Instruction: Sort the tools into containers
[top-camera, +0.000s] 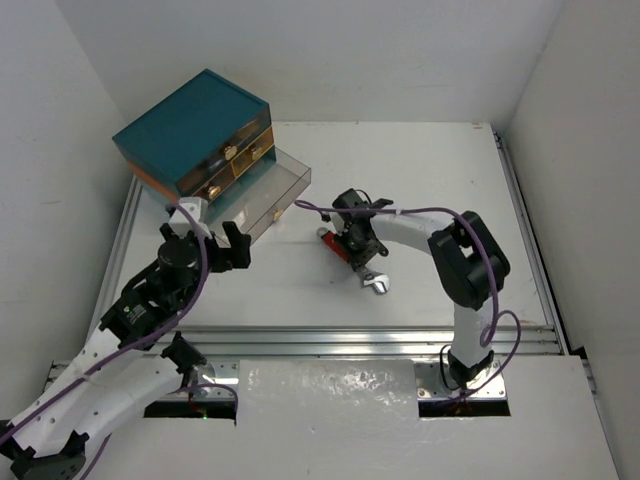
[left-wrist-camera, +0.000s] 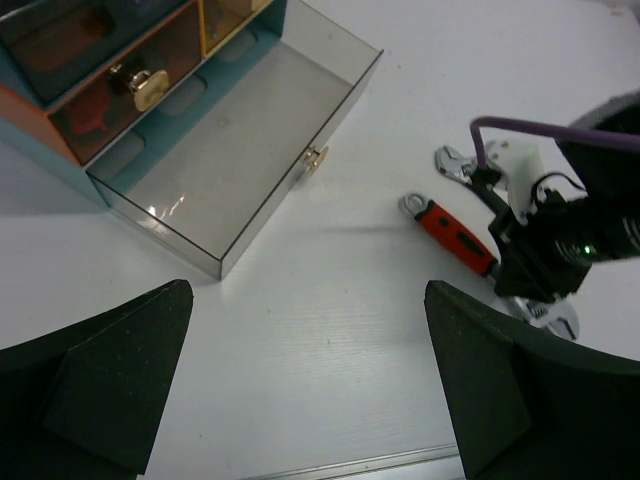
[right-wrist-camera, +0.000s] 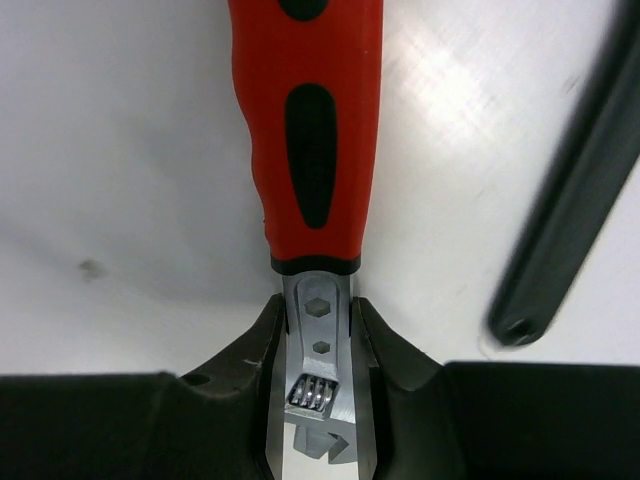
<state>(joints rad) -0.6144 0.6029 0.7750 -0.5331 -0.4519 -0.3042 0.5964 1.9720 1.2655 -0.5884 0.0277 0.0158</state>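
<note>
The right fingers (right-wrist-camera: 398, 362) pinch the neck of the red-handled adjustable wrench (right-wrist-camera: 312, 130), at the middle of the white surface (top-camera: 430, 180), four o'clock from the teal cabinet (top-camera: 190, 125). The left fingers (left-wrist-camera: 110, 385) stand wide apart, holding nothing. The pulled-out smoky drawer (left-wrist-camera: 250, 130) sits at their eleven o'clock, the wrench at two o'clock.

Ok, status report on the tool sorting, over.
Left gripper open, facing the pulled-out smoky clear drawer, empty. Right gripper shut on metal neck of red-and-black-handled adjustable wrench. Dark-handled tool beside it; path to drawer looks clear.
</note>
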